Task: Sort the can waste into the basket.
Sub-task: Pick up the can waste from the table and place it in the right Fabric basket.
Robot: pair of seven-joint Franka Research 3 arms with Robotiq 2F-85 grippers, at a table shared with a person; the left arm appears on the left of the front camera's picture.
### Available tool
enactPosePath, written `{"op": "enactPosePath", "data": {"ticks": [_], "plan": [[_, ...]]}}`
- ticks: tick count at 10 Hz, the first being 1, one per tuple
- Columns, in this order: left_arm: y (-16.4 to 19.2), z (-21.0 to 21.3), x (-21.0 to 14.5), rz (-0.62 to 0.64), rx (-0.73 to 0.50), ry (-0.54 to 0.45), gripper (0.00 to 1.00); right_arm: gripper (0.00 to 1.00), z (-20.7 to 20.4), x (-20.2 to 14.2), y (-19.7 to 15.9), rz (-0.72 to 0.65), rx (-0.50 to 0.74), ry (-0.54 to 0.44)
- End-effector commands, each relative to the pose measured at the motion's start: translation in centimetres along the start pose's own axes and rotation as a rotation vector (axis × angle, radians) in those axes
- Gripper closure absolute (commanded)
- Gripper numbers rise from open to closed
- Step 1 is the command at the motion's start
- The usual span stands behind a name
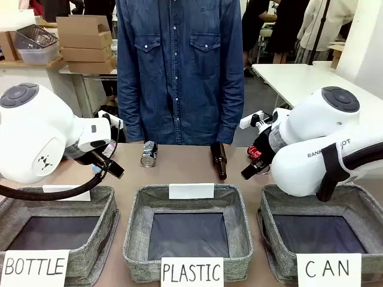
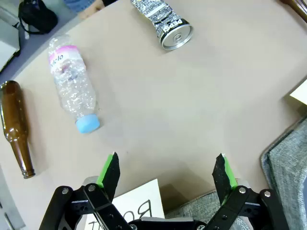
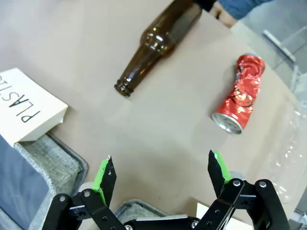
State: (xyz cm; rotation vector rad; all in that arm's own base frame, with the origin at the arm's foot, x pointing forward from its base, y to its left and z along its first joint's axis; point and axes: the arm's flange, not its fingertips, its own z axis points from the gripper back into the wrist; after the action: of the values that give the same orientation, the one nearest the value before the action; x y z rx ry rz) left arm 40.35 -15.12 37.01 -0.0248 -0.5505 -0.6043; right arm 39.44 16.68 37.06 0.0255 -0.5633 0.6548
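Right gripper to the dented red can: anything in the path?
Nothing visible. Bare brown table lies between the open right gripper and the dented red metal can. The brown glass bottle lies off to one side, apart from the can.

Person in a blue denim shirt (image 1: pixel 179 72) top centre of the front view, cardboard boxes (image 1: pixel 87 42) upper left, brown glass bottle (image 1: pixel 219 160) lying mid-frame on the tan table (image 1: pixel 179 173), grey PLASTIC basket (image 1: pixel 140 263) lower centre, BOTTLE basket (image 1: pixel 81 269) lower left, crumpled clear plastic bottle (image 2: pixel 73 88) with blue cap upper left of the left wrist view, second brown bottle (image 2: pixel 15 127) at its left edge
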Motion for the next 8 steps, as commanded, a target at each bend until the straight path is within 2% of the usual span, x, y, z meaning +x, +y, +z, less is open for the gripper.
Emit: {"op": "enactPosePath", "data": {"ticks": [1,8], "plan": [[0.0,0.0,0.0,0.0,0.0,0.0,0.0,0.0,0.0,0.01,0.0,0.0,0.0,0.0],[0.0,0.0,0.0,0.0,0.0,0.0,0.0,0.0,0.0,0.01,0.0,0.0,0.0,0.0]]}}
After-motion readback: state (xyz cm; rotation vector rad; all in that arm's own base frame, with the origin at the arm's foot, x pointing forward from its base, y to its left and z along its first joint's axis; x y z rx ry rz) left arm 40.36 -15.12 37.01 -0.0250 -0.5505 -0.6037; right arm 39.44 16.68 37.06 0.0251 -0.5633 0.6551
